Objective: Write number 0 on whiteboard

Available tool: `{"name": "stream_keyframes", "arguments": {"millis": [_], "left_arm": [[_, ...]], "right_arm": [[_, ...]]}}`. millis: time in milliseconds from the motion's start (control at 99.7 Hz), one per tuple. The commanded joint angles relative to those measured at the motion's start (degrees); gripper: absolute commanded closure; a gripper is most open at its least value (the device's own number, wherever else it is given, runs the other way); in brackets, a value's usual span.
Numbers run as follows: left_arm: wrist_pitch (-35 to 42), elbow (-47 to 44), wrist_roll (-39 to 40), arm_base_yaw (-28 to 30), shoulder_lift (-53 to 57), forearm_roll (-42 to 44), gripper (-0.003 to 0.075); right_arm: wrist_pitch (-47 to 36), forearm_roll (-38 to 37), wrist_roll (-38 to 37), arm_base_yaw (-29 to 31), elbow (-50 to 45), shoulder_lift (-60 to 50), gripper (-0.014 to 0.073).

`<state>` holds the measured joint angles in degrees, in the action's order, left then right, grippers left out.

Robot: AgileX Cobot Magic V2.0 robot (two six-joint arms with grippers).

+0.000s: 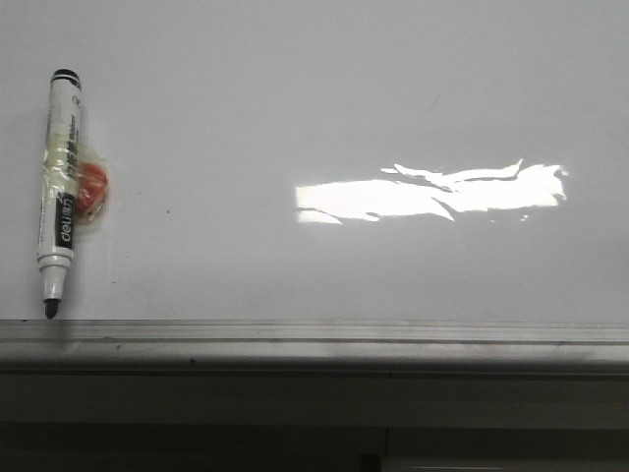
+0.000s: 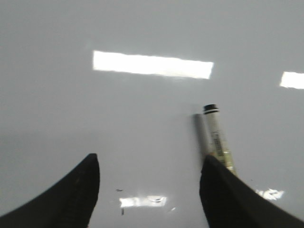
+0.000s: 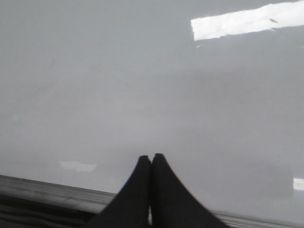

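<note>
While the whiteboard [image 1: 324, 88] lies flat and bare of any drawn number, a marker [image 1: 59, 192] rests on it at the far left in the front view, its uncapped tip touching the grey edge strip [image 1: 314, 332], with a small red piece [image 1: 92, 187] taped beside its barrel. Over the board, the left end effector [image 2: 149, 190] hangs with fingers spread apart, one finger [image 2: 228, 194] overlapping the marker [image 2: 216, 137]. Near the board's edge, the right end effector [image 3: 151, 190] has its fingers pressed together, holding nothing.

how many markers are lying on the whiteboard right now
1. The marker lies at the whiteboard's left side, uncapped tip toward the near edge strip, an orange piece taped to it. The left gripper hangs open beside it.
</note>
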<state>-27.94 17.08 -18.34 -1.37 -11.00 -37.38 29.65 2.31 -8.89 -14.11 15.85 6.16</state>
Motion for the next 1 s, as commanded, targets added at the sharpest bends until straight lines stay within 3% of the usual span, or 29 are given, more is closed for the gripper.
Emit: {"name": "stream_keyframes", "arguments": {"millis": [0,231,381,722,993], "left_arm": [[4.25,2.52,14.58,-2.61,-1.09,12.46,0.03],[10.01,2.15,16.68,-12.41,-1.09,21.99,0.03],[20.25,-1.83,29.4,-19.38,-1.09,33.96,0.03],[18.46,-3.38,29.71,-31.8,-1.47,33.0,0.03],[27.4,-7.57,29.71,-37.76,-9.09,32.1,0.0301]], "right_arm": [[-4.87,-0.72,0.03,-0.03,1.61,1.32,0.0662],[-4.87,-0.72,0.03,-0.03,1.61,1.32,0.0662],[-4.87,-0.72,0.03,-0.03,1.61,1.32,0.0662],[-4.87,-0.72,0.03,-0.03,1.61,1.32,0.0662],[-4.87,-0.72,0.03,-0.03,1.61,1.32,0.0662]]}}
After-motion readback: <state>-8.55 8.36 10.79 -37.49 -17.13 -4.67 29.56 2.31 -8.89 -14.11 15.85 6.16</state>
